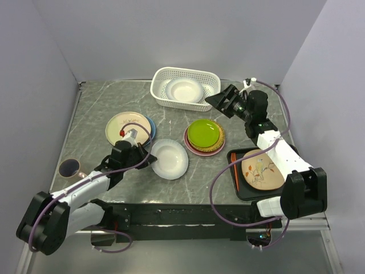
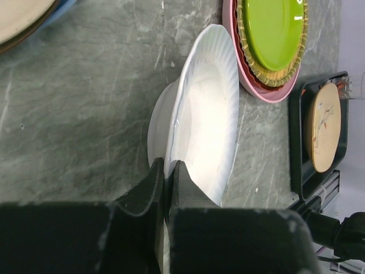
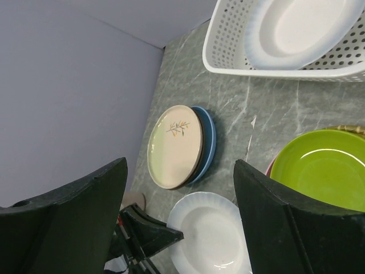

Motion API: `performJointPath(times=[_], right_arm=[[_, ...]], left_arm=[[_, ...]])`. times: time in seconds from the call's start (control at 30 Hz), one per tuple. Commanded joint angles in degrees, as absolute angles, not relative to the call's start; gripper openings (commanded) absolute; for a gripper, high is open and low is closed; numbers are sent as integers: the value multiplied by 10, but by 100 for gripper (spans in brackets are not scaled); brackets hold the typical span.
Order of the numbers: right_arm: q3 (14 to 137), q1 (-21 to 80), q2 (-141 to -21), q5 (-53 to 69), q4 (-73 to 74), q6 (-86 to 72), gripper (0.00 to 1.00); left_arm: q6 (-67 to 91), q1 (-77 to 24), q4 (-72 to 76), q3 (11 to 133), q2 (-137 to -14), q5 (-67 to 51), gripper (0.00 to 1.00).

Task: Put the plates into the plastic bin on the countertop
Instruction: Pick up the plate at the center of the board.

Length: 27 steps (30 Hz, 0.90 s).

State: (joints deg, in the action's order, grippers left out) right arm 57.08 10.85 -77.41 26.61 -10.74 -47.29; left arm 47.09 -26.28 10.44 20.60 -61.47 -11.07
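Note:
A white fluted plate is tilted up off the countertop. My left gripper is shut on its near left rim; the left wrist view shows the fingers pinching the plate. The white plastic bin at the back holds one white plate. My right gripper is open and empty, in the air just right of the bin. A lime green plate tops a stack with straw, red and pink plates. A cream sprig plate lies on a blue one at left.
A black tray at the right front holds a brown patterned plate and an orange stick. A dark mug stands near the left edge. Grey walls close in the left, back and right.

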Motion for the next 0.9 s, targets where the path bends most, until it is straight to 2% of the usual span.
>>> performJointPath(times=[0.0,0.2,0.87], right_arm=[[561,106,-783,305,-161,-482,82],[528,125,-782,310,-174,-479,82],[408,253,-800,293,-217,-478,81]], left_arm=[[462,-261,100,252,-579,-116,1],[474,-260,115,262,-572,-158,1],[492,-259,106,290,-509,-170,1]])
